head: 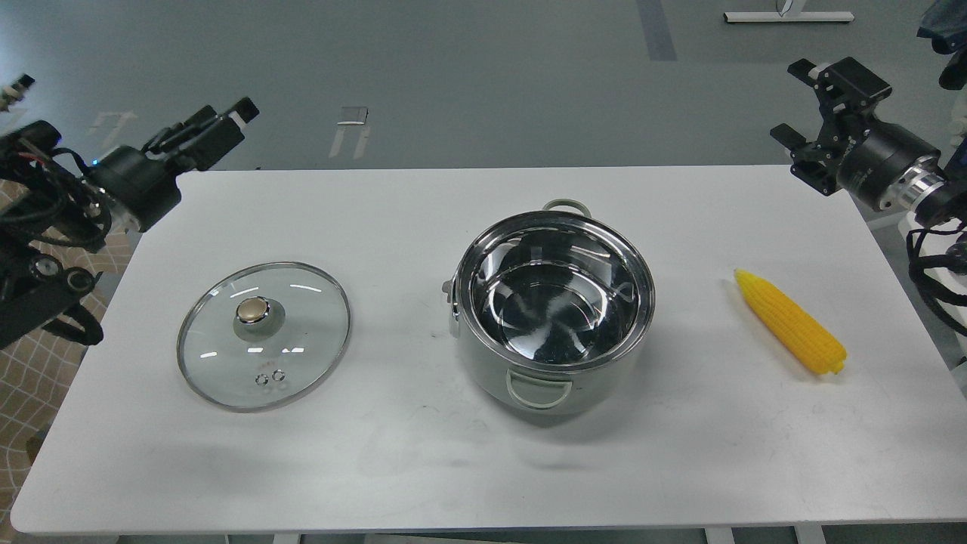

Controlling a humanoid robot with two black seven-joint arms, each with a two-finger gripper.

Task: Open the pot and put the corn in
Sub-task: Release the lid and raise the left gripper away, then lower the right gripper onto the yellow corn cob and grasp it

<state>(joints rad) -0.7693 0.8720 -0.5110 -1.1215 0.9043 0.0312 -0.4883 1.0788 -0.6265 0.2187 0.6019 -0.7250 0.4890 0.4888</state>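
Observation:
The pot (483, 370) stands open in the middle of the white table, its mirror-like inside empty. Its glass lid (302, 332) with a brass knob lies flat on the table to the left, free of any gripper. The corn (789, 323) lies on the table to the right of the pot, tapered end pointing away from me. My left gripper (224, 115) is open and empty, raised above the table's far left corner, well away from the lid. My right gripper (802, 104) is open and empty, raised above the far right corner, behind the corn.
The white table (378, 453) carries only the pot, lid and corn. A checked cloth (45, 347) hangs past the left edge. Grey floor lies behind the table.

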